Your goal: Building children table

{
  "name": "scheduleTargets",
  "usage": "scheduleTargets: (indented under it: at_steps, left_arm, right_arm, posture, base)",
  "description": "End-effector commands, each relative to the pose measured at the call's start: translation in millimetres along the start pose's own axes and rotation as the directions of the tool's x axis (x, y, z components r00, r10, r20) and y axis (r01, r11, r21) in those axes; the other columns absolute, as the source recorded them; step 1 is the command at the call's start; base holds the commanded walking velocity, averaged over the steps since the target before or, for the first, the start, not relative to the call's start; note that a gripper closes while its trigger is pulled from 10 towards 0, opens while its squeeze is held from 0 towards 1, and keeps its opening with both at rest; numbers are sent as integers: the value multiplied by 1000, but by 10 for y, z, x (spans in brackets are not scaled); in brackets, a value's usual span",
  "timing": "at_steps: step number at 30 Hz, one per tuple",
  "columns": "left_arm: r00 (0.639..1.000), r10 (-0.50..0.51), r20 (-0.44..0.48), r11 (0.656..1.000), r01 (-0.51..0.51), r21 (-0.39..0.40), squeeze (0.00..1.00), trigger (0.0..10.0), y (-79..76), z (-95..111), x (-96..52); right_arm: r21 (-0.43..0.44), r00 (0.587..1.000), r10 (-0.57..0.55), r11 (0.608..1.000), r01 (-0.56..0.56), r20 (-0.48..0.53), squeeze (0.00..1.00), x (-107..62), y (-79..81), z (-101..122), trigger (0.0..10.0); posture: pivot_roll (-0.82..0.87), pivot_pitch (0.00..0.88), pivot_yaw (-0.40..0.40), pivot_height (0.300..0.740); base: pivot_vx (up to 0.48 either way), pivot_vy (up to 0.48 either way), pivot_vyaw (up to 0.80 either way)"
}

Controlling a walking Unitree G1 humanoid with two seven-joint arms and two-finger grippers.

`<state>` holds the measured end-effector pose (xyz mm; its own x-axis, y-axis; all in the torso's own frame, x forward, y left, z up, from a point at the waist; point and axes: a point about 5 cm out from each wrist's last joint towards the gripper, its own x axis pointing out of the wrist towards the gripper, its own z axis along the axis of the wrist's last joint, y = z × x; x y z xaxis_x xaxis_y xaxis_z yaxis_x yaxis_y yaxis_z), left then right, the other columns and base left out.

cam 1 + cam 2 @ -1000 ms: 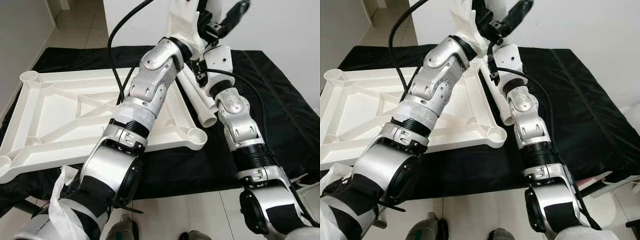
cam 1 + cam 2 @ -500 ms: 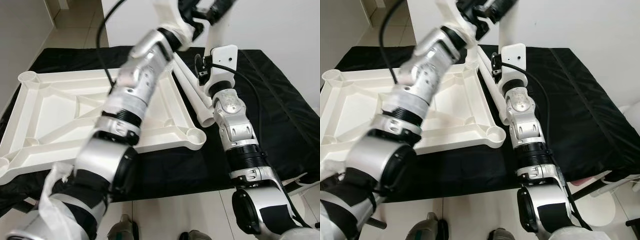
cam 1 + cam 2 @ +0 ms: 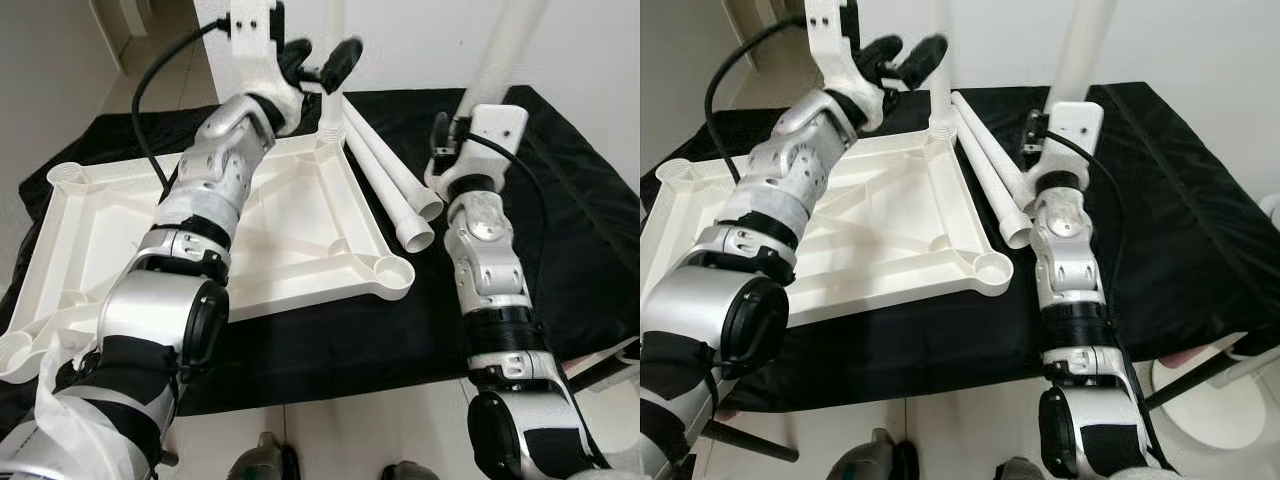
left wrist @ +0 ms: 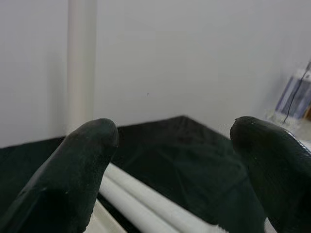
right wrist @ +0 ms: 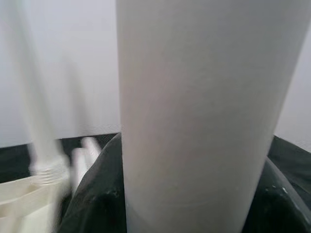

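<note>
A white table top [image 3: 120, 215] lies upside down on a black cloth [image 3: 560, 200]. One white leg [image 3: 938, 60] stands upright in its far right corner socket. My left gripper [image 3: 322, 60] is open short of that leg, which stands behind the left finger [image 4: 73, 174], not between the fingers. My right gripper [image 5: 194, 194] is shut on a second white leg [image 3: 512, 45], held upright above the cloth to the right of the table top. Two more legs [image 3: 392, 180] lie side by side on the cloth between the table top and my right arm.
A white wall [image 3: 420, 40] rises just behind the cloth. The near right corner socket [image 3: 392, 272] of the table top is open. Light tiled floor [image 3: 350, 440] runs along the cloth's near edge, with a white round object [image 3: 1210, 390] at the lower right.
My left arm has swung down and left out of the middle of the view, its gripper now beside the standing leg. My right arm has shifted right with its leg upright.
</note>
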<state>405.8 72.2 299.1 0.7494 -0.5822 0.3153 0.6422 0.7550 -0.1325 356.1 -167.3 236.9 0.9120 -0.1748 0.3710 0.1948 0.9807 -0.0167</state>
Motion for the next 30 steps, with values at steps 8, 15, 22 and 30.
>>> scheduleTargets:
  at_steps: [8,15,22,30]
  left_arm:
    - [997,25,-79,997,-19,73,0,10000,22,-74,-6]
    - [996,39,-82,994,-31,106,0,10000,65,-16,-31]
    - [996,67,-63,990,-58,131,0,10000,120,61,-67]
    - [997,-2,-73,992,11,127,0,10000,89,-110,-143]
  right_arm:
    - [-82,999,44,996,-42,24,0,-148,-10,-33,10000]
    - [-121,998,51,992,-48,24,0,-146,-102,-38,10000]
    - [-145,997,60,988,-53,46,0,-77,-131,20,10000]
    - [-63,997,69,996,-66,37,0,-16,0,-18,10000]
  posture:
    - [-22,0,196,740]
    - [10,0,212,740]
    - [33,0,196,740]
    - [55,0,79,740]
  base:
    - [0,0,0]
    - [0,0,0]
    - [0,0,0]
    - [0,0,0]
